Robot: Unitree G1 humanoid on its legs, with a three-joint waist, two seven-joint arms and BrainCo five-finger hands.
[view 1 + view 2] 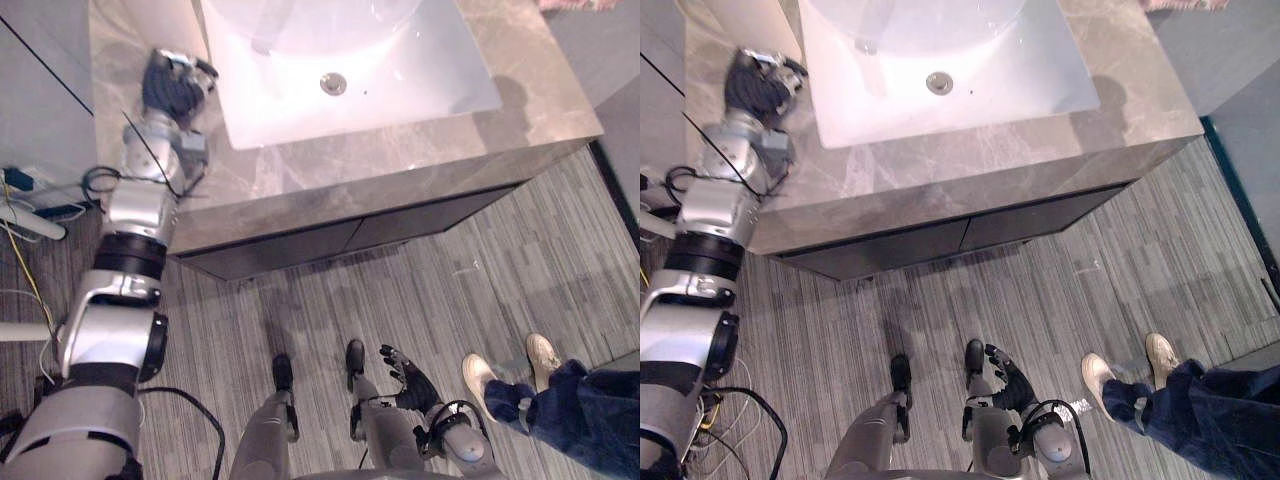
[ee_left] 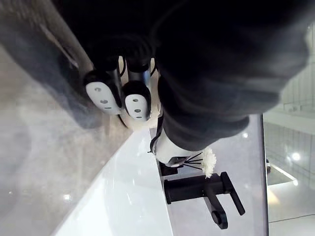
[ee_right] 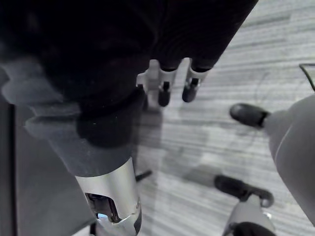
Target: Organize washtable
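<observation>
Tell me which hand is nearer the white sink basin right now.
Left. The left hand is over the countertop, right beside the sink basin; the right hand hangs low above the floor.

Grey striped carpet floor (image 1: pixel 400 300); dark cabinet (image 1: pixel 300 246) under marble counter (image 1: pixel 400 160).

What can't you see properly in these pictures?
Left hand: in the eye views its dark cover hides what lies under it, so whether it holds anything cannot be told.
White flower-like thing: in the left wrist view, partly hidden behind the hand's cover.
Sink basin: its far part is cut off by the eye views' top edge.
Person: cut off by the lower right edge, past shoes and a leg.
</observation>
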